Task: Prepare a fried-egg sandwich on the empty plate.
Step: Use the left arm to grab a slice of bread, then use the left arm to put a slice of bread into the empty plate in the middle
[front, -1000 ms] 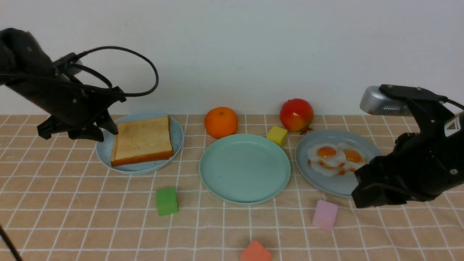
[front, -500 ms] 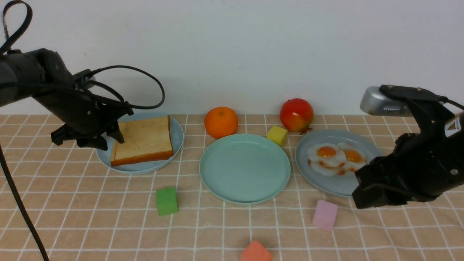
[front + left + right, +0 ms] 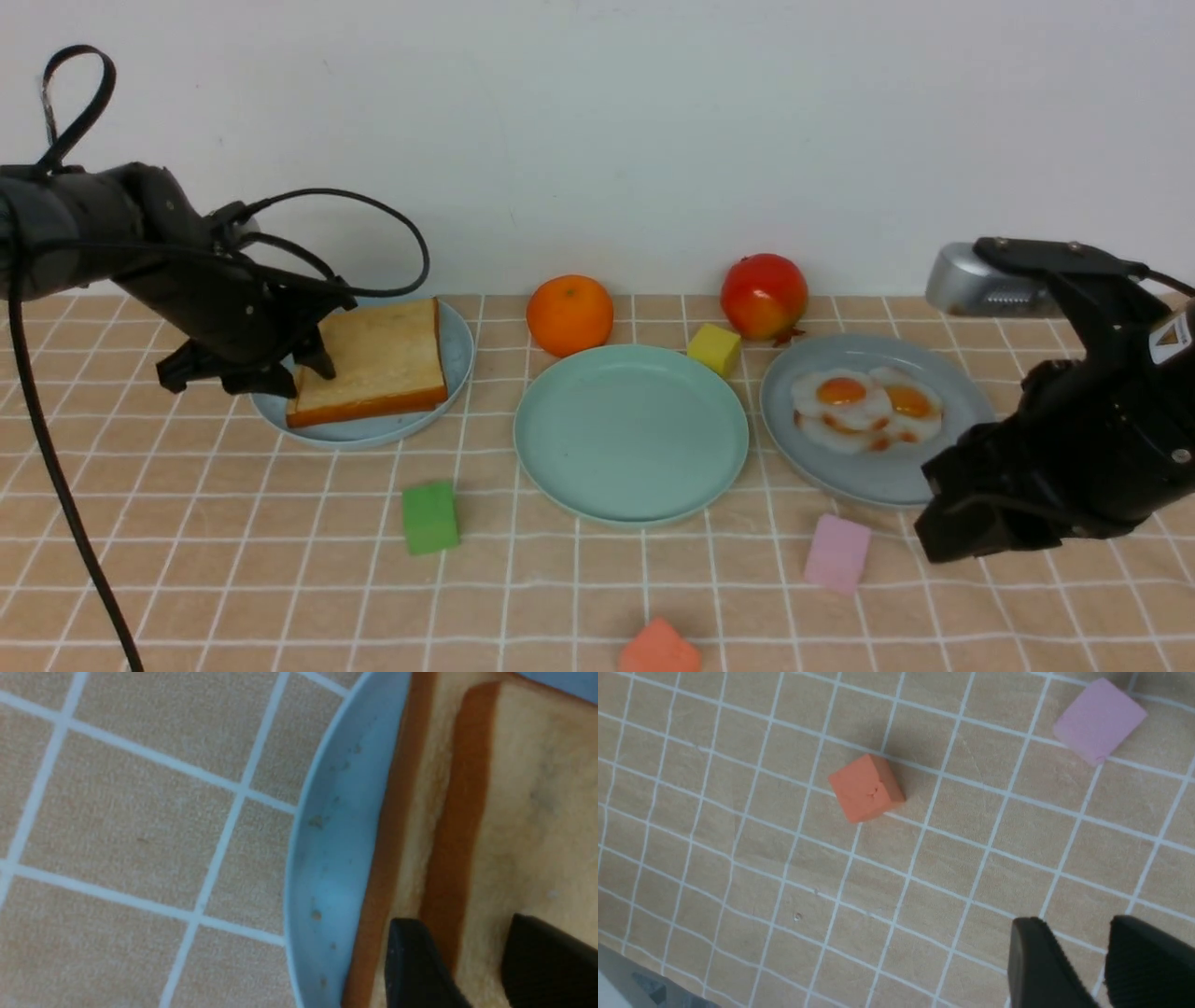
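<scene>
Toast (image 3: 369, 359): 2 square slices stacked on the pale blue plate (image 3: 457, 350) at the robot's left. The left wrist view shows the top slice (image 3: 537, 788) set slightly in from the lower slice (image 3: 432, 788).
Left gripper (image 3: 297, 376): at the stack's left edge, jaws part-way apart and straddling the top slice's crust. No clamp on it that I can see.
Mint-green plate (image 3: 630, 439): bare, in the middle of the worktop (image 3: 233, 560), just beside the toast's plate.
Fried eggs (image 3: 868, 406): on the grey-blue plate (image 3: 840, 481) at the right, 2 yolks showing. Whether they are 1 piece or 2 overlapping ones cannot be told.
Right gripper (image 3: 934, 509): held well above the worktop by the egg plate's near edge, jaws part-way apart with nothing between them.
Step in hand: probably the 1st, taking the top slice, since nothing lies on the middle plate yet.
Next move: close on the top slice alone, lift it clear of the lower one, carry it right and lay it flat on the mint-green plate.
Risk: the lower slice dragging along, or the pale blue plate sliding.
Around: an orange (image 3: 569, 315) and a yellow block (image 3: 714, 350) sit behind the middle plate, and a green block (image 3: 429, 516) in front. Nothing lies between the 2 plates.
</scene>
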Robot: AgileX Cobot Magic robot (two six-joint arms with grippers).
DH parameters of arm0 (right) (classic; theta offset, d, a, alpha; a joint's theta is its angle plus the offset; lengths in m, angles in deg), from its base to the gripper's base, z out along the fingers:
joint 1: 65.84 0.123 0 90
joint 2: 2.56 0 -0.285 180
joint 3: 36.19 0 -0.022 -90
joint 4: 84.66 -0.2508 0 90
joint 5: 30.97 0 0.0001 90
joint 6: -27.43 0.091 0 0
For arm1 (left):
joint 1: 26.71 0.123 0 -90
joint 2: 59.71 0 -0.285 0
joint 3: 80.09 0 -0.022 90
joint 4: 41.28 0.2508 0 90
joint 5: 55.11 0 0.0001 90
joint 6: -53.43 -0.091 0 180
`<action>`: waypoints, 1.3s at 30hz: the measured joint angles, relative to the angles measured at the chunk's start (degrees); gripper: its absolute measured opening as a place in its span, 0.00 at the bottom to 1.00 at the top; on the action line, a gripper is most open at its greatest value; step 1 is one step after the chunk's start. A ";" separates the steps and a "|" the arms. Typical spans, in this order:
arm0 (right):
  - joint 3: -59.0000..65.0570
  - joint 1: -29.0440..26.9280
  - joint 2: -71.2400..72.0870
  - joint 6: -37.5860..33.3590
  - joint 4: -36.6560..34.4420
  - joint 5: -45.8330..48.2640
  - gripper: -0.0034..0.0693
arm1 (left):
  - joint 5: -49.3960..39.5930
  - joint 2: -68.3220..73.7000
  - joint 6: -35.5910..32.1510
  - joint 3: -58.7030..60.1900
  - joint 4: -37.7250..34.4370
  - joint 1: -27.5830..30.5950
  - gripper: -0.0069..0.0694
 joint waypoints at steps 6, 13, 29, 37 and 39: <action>0.00 0.00 0.00 -0.05 0.00 0.10 0.38 | -0.07 0.00 -3.01 -0.18 -0.56 0.00 0.25; 0.00 0.00 0.00 -0.05 0.00 0.20 0.38 | -0.16 -0.40 -4.32 -0.18 -0.62 0.00 0.09; 0.00 0.00 0.00 -0.05 0.39 -0.58 0.38 | -6.56 -17.19 -17.46 3.77 -19.38 -7.92 0.09; 0.00 0.00 0.00 -0.05 0.40 0.78 0.38 | 2.06 -12.45 -15.40 10.04 -23.04 -19.90 0.08; 0.00 0.00 0.00 -0.05 0.40 1.05 0.38 | 3.93 -10.93 -14.86 10.09 -23.23 -21.36 0.08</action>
